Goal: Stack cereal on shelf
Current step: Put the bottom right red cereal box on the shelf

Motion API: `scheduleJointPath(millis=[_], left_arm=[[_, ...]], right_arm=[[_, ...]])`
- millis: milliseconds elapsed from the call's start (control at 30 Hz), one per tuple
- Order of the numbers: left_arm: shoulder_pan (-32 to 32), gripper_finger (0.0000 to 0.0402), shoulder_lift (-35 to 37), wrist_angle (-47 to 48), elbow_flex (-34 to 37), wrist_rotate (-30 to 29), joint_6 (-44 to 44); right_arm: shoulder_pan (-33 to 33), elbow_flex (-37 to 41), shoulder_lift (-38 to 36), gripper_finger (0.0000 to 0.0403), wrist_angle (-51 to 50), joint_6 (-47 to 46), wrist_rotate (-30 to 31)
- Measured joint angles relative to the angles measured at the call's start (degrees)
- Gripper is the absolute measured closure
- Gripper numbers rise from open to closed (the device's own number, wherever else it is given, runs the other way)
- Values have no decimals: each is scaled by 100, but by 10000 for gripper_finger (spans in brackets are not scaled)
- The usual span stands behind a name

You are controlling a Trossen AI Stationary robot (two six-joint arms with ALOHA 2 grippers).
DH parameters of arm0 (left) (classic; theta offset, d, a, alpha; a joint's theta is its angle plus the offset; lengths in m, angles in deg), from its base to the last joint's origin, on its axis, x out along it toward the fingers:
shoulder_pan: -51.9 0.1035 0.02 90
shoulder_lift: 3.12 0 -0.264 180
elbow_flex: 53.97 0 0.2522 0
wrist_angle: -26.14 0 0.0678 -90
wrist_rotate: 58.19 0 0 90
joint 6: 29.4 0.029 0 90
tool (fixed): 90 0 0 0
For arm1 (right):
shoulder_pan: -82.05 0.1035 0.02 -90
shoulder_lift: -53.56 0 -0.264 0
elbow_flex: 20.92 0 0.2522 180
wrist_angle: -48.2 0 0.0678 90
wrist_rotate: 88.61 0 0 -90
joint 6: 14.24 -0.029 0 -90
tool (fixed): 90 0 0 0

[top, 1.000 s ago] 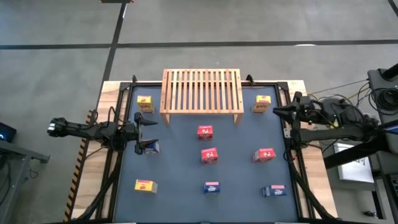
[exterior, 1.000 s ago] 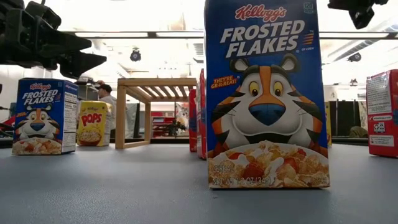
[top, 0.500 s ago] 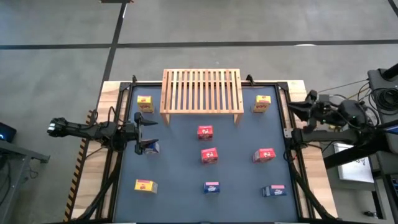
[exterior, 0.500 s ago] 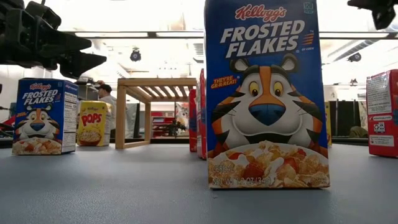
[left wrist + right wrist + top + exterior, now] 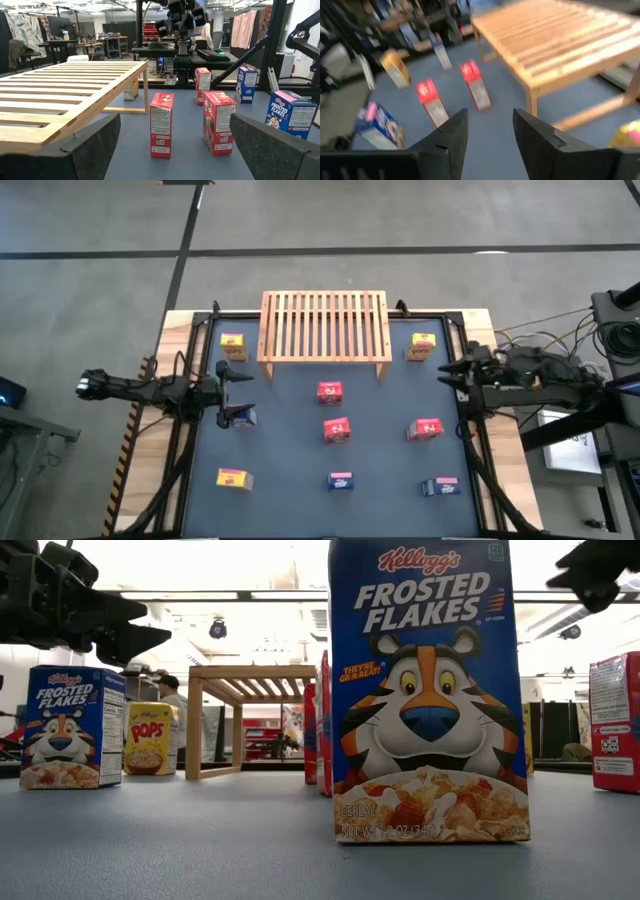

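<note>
All nine cereal boxes stand on the bench, none on the wooden shelf. The left gripper, jaws spread, hovers over a blue Frosted Flakes box. The right gripper, jaws partly apart and empty, should centre over the nearby red box before descending.

Nearest me in the low view, the big blue box reads "Kellogg's FROSTED FLAKES" and "THEY'RE GR-R-REAT!" — a second blue box at left says the same brand. Beside it, the yellow box reads "POPS". Another blue box — "FROSTED FLAKES".
</note>
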Motion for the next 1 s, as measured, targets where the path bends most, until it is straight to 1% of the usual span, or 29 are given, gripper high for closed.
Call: scheduleJointPath(millis=[133, 200, 333, 400, 467, 633, 767, 867, 1000], left_arm=[[-2, 43, 0, 0, 0, 2, -1], [-1, 43, -1, 2, 0, 1, -1], [-1, 43, -1, 2, 0, 0, -1], [0, 43, 0, 0, 0, 2, -1], [-1, 43, -1, 2, 0, 1, -1], [-2, 43, 0, 2, 0, 1, 0], [-1, 43, -1, 1, 0, 1, -1], [-2, 43, -2, 0, 0, 0, 1], [-1, 43, -1, 2, 0, 2, -1]], right_arm=[[2, -163, 558, 233, -931, -165, -226], [1, -233, 824, 229, -1216, -184, -619], [4, -273, 1297, 227, -1153, -130, -1619], [2, -273, 1522, 227, -1186, -92, -1951], [2, -273, 1717, 226, -1193, -65, -2036], [2, -273, 2104, 224, -1129, 135, -2032], [2, -273, 2235, 224, -868, 267, -1971], [2, -273, 2318, 222, -884, 267, -1973], [2, -273, 2375, 206, -949, 267, -1974]])
